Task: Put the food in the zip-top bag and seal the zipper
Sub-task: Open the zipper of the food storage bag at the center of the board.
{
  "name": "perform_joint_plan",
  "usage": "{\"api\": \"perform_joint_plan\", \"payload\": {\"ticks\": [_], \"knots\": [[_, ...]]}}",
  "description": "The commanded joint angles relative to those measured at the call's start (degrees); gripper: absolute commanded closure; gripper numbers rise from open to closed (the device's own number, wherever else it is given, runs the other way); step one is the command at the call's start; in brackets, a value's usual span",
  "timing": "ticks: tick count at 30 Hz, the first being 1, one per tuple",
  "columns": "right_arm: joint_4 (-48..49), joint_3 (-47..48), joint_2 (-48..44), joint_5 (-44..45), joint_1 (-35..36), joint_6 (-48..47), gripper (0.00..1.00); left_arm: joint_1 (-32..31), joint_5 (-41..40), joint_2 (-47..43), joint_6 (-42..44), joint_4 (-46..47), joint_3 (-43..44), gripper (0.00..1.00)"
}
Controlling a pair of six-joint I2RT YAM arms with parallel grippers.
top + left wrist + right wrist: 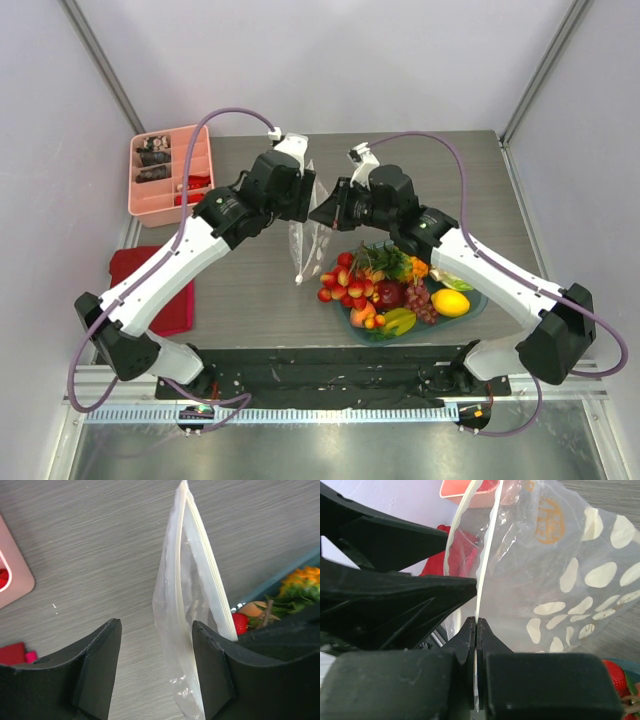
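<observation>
The zip-top bag (308, 225) hangs upright above the middle of the table (250, 290), between my two arms, with nothing in it. It's thin, clear film with white dots, nearly weightless and floppy, and I judge it will fold or slip away if I push on a flat wall. The only firm part is the zipper (481, 570), the whitish strip along the mouth, so that is where I'd hold it. My right gripper (476, 630) has its jaws pressed together on that strip, pinching one lip. My left gripper (156, 625) stands spread, and the bag's other wall sits just at its inner finger. I can't tell whether it touches. I'd close it on the opposite lip, near the strip, to pull the mouth apart. The food (385, 290) lies heaped on the teal plate (478, 305) just right of the bag. Some of the pieces are smooth and rounded, so likely to roll under a careless pinch.
</observation>
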Motion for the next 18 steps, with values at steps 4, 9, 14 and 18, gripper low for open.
{"api": "perform_joint_plan", "payload": {"ticks": [4, 9, 14, 18], "knots": [[-1.8, 4.3, 1.0, 10.3, 2.0, 0.5, 0.99, 0.0, -8.5, 1.5, 1.9, 0.7, 0.7, 0.39], [-2.7, 5.3, 2.4, 12.1, 2.3, 2.4, 0.99, -0.2, -7.5, 2.9, 2.3, 1.0, -0.1, 0.36], [-1.8, 6.1, 3.3, 11.5, 2.6, 4.1, 0.99, -0.6, -8.3, 4.4, 3.7, 1.6, -2.1, 0.38], [-3.1, 6.0, 2.6, 12.6, 2.6, 2.3, 0.99, -0.3, -8.2, 2.4, 5.3, 1.2, -3.2, 0.7]]}}
